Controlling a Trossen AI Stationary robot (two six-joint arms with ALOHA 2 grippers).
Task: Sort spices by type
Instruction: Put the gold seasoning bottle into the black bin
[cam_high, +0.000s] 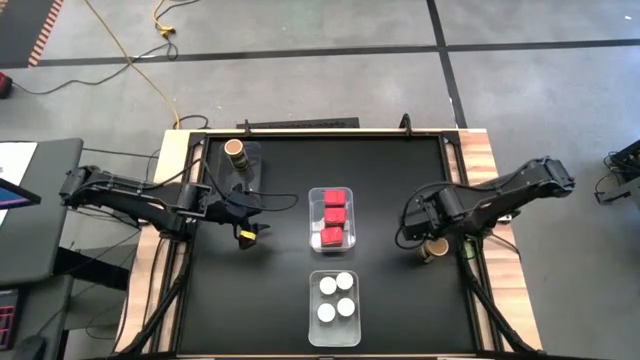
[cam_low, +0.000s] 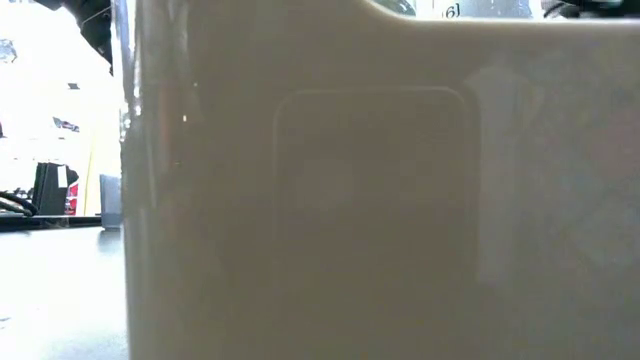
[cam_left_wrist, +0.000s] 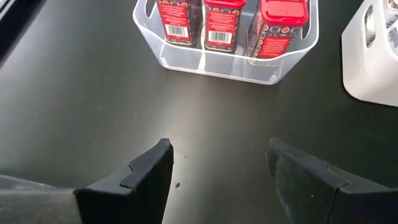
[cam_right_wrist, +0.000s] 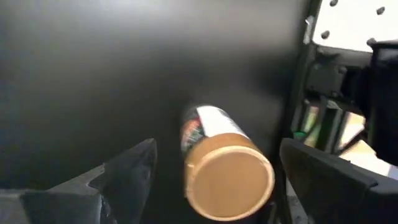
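right gripper (cam_right_wrist: 214, 168) jaws open astride tan-topped jar (cam_right_wrist: 225, 165) near table edge (cam_high: 487, 200); left gripper (cam_left_wrist: 221, 165) jaws open

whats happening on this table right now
Two robot arms are sorting spice containers into clear tubs. The right gripper is open around a tan-topped jar near the table's right edge, not yet closed on it. The left gripper hangs open and empty left of the tub of red boxes. Four white-lidded jars fill another tub.
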